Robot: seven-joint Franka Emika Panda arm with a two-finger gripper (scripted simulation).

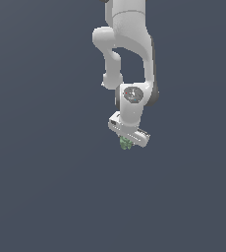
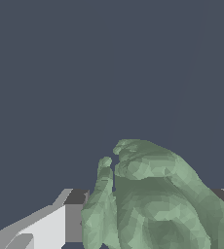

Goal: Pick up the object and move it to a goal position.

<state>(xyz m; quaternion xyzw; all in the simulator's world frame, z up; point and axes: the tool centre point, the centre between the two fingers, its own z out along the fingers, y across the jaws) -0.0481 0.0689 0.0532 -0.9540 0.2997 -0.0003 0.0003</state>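
The object [image 1: 125,143] is a tiny pale-green knobbly blob tucked under the white arm's hand in the exterior view. In the wrist view the object [image 2: 153,199] fills the lower middle, lumpy and close to the camera. My gripper [image 1: 127,142] points downward and is shut on the object, with one finger [image 2: 46,228] showing white and grey beside the blob and the other mostly hidden behind it. The object hangs above the dark floor, not resting on it.
The white arm [image 1: 129,44] comes down from the upper middle of the exterior view. Plain dark blue-grey ground [image 1: 46,187] lies all around, with nothing else on it in view.
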